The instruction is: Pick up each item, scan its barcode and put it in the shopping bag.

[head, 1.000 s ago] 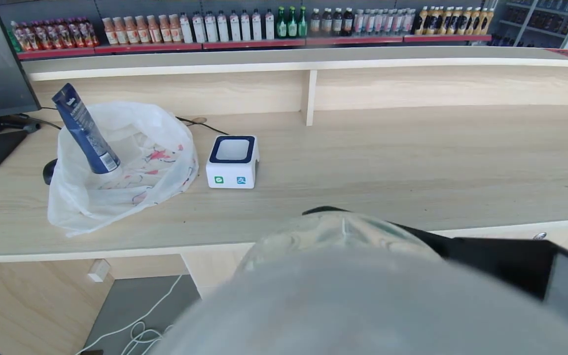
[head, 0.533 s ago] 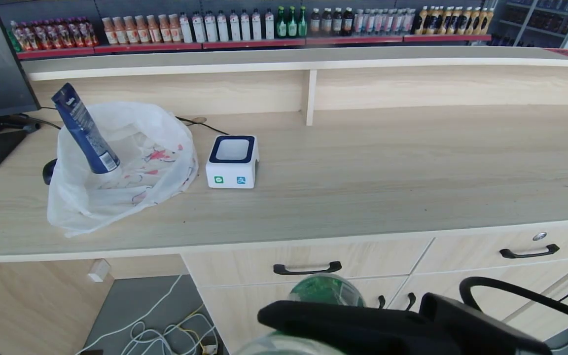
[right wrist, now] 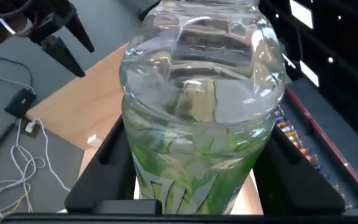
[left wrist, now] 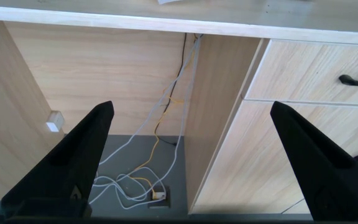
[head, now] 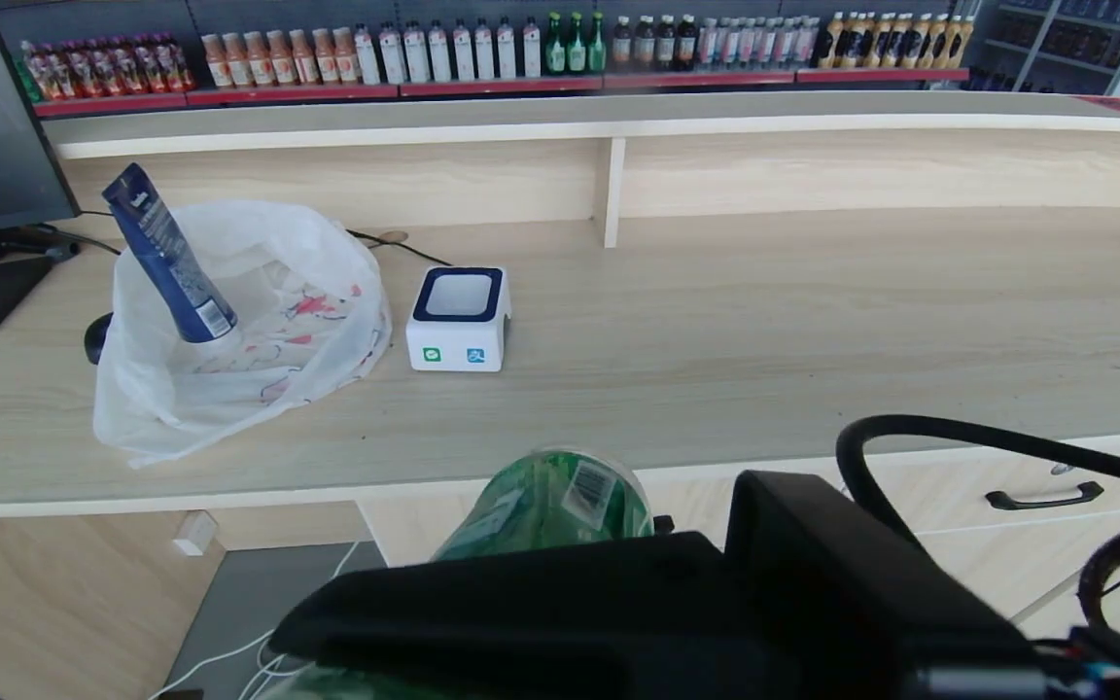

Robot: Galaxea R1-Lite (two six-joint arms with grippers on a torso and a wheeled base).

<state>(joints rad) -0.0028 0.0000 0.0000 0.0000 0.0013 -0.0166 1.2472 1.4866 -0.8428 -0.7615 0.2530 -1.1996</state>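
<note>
Green bottle clamped in right gripper, before desk front. Left gripper spread wide. Blue tube propped in shopping bag.

No word or number legible anywhere. Green bottle: white barcode sticker on its side, bars visible, digits too small. In right wrist view, green bottle has white lettering low on green label, cut off, unreadable. Scanner: two small square signs on front face, green icon at left, blue icon at right, no text. Blue tube in shopping bag: barcode patch near lower end, white mark near top, unreadable. Bag has red print, blurred. Shelf bottles: labels too small.
</note>
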